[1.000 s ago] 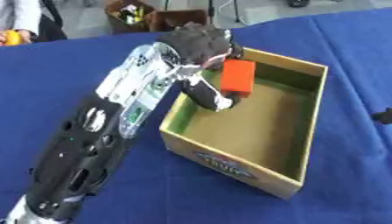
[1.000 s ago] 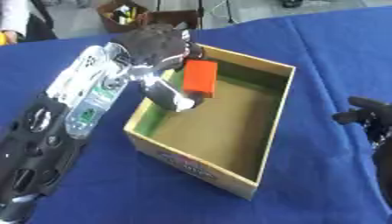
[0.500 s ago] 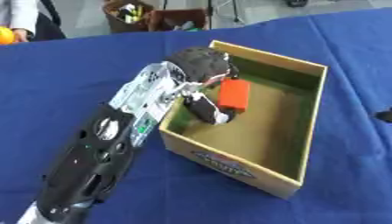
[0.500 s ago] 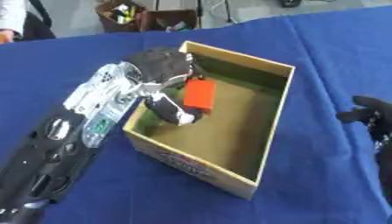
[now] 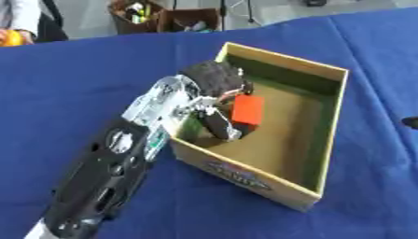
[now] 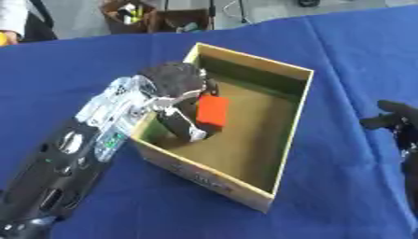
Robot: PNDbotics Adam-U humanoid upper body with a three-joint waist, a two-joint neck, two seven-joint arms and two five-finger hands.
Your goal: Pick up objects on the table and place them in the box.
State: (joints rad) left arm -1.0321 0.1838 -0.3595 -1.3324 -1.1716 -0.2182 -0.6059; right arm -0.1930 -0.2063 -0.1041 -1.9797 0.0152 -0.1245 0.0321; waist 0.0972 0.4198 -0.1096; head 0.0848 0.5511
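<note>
Left eye view: open-topped tan cardboard box (image 5: pixel 326 140) with green-lined walls, on a desk (image 5: pixel 81 74) under blue cloth; the black and silver left hand (image 5: pixel 216 95) reaches over the box's left wall, fingers and thumb curled round a small orange-red rectangular block (image 5: pixel 247 110), held inside the box above its floor. Right eye view: black right hand (image 6: pixel 398 122) at the right edge, over the cloth, well apart from the box, its fingers too unclear to tell whether released or clenched.

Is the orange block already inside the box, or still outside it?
Inside: the orange block sits within the box walls, held by the left hand.
</note>
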